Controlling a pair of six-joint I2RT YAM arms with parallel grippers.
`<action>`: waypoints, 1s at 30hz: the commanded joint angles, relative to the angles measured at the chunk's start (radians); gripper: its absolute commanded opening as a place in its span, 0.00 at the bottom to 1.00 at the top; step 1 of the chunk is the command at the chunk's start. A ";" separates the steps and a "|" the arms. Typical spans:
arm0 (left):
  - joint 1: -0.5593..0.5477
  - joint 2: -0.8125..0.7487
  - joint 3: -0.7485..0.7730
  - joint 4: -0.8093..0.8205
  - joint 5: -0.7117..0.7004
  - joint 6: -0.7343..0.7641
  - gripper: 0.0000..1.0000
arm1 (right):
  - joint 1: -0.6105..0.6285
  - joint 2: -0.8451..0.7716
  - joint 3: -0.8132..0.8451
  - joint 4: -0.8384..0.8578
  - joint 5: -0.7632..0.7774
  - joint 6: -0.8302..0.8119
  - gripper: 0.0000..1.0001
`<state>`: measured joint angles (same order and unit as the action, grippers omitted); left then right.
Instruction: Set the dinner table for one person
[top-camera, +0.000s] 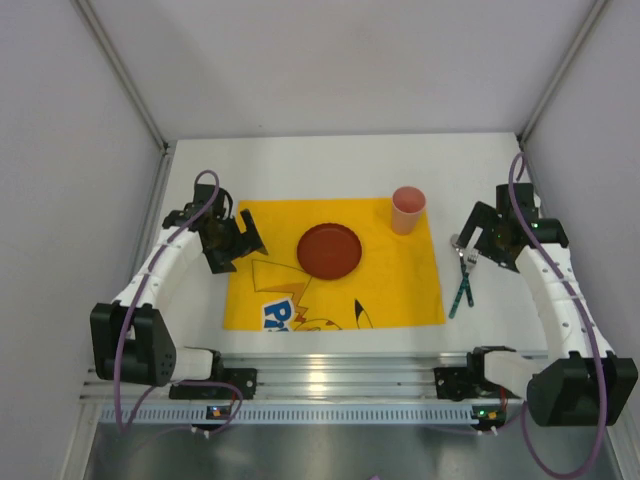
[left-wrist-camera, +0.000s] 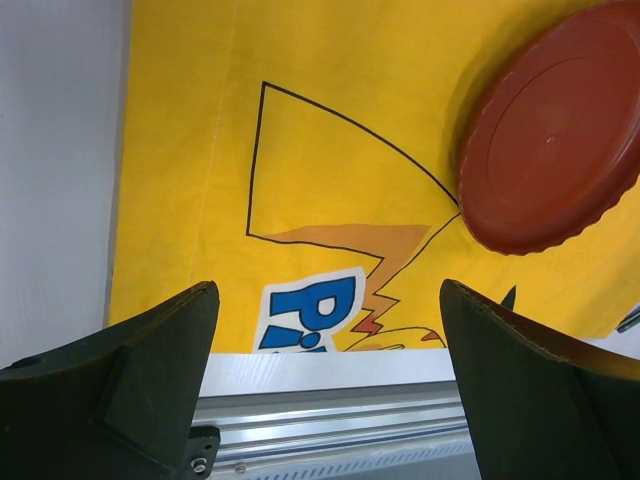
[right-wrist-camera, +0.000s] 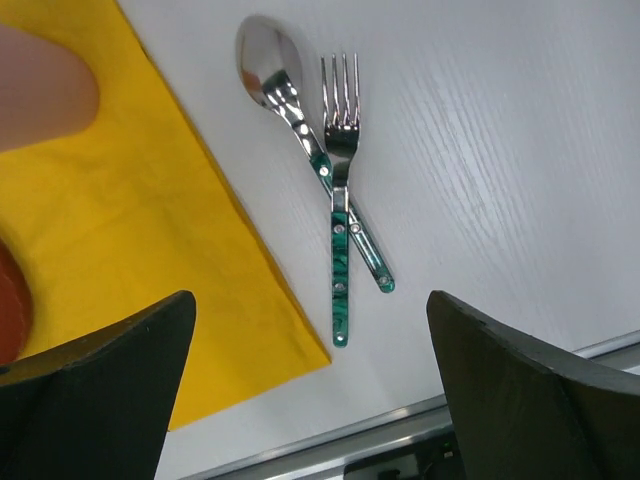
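Note:
A yellow cartoon-printed placemat (top-camera: 400, 290) lies on the white dinner table (top-camera: 330, 160). A dark red plate (top-camera: 329, 250) sits at the mat's middle and shows in the left wrist view (left-wrist-camera: 555, 130). A pink cup (top-camera: 407, 209) stands at the mat's far right corner. A green-handled fork (right-wrist-camera: 340, 200) and spoon (right-wrist-camera: 275, 75) lie crossed on the table just right of the mat. My left gripper (top-camera: 240, 243) is open and empty over the mat's far left corner. My right gripper (top-camera: 478, 250) is open and empty above the cutlery.
A ridged aluminium rail (top-camera: 340, 375) runs along the table's near edge, with both arm bases bolted to it. Grey walls enclose the table on the left, right and back.

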<state>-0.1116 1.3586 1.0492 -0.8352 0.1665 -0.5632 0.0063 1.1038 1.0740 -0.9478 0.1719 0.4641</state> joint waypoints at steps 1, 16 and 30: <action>0.004 -0.064 -0.038 0.016 -0.004 0.020 0.97 | 0.001 0.027 -0.048 0.058 -0.040 -0.013 1.00; 0.004 -0.144 -0.114 -0.019 -0.045 0.022 0.96 | -0.058 0.370 -0.154 0.277 -0.049 -0.030 0.41; 0.004 -0.130 -0.104 -0.008 -0.067 0.005 0.96 | -0.060 0.518 -0.126 0.305 0.008 -0.061 0.13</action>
<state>-0.1116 1.2369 0.9379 -0.8463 0.1143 -0.5545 -0.0425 1.5963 0.9195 -0.6758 0.1528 0.4126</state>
